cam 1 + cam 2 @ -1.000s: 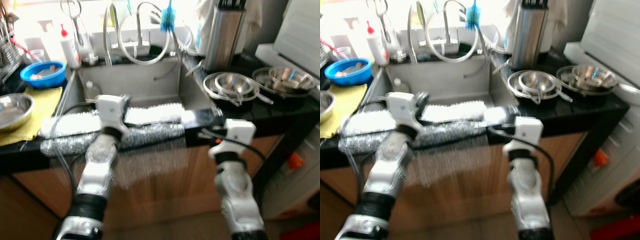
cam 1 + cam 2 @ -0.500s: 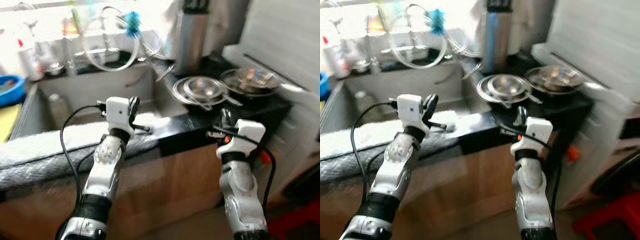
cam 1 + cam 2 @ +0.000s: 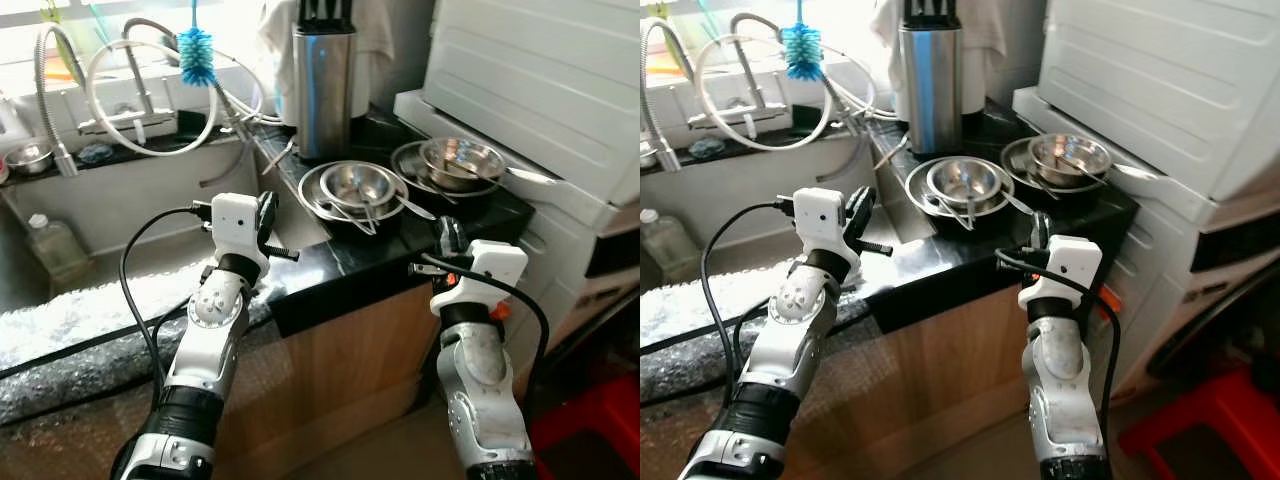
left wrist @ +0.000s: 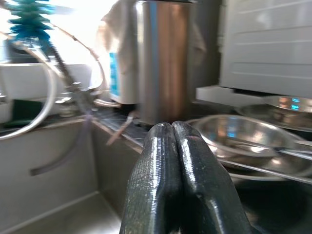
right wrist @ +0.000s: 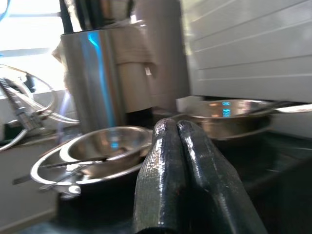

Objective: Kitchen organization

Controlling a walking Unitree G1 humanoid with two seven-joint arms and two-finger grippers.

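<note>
Hovering at the black counter (image 3: 400, 255) edge, both grippers' fingers (image 4: 170, 180) (image 5: 178, 180) press together, empty.

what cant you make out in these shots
- Knife block: the handles' tops are cut off by the top edge in the left eye view.
- Nested steel bowls: what lies under the top bowl is hidden by it.
- Sink: its left part runs off the frame edge.

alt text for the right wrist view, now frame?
The right gripper, its two black fingers pressed shut and empty, points over a black counter at a stack of steel bowls. Behind stands a tall steel knife holder, and a second steel pan sits beside a white appliance.
</note>
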